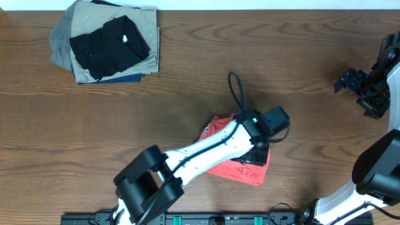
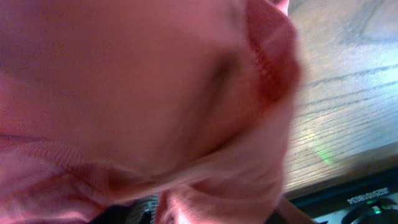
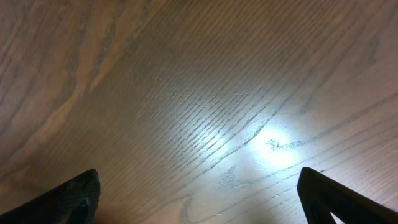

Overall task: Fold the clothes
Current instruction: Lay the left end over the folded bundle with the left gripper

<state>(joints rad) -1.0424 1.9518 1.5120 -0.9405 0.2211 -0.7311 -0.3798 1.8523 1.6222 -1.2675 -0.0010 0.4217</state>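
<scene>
The coral-red T-shirt lies bunched into a small bundle on the wooden table, just right of centre near the front edge. My left gripper is down on its right part. In the left wrist view the coral cloth fills nearly the whole frame, close and blurred, and a bunch of it sits between the dark finger parts at the bottom, so the gripper looks shut on the shirt. My right gripper hangs open and empty at the far right; its wrist view shows only bare wood between the fingertips.
A stack of folded garments, black on khaki over grey and navy, sits at the back left. The left arm's black cable loops above the shirt. The table's front edge and a black rail lie close beside the shirt.
</scene>
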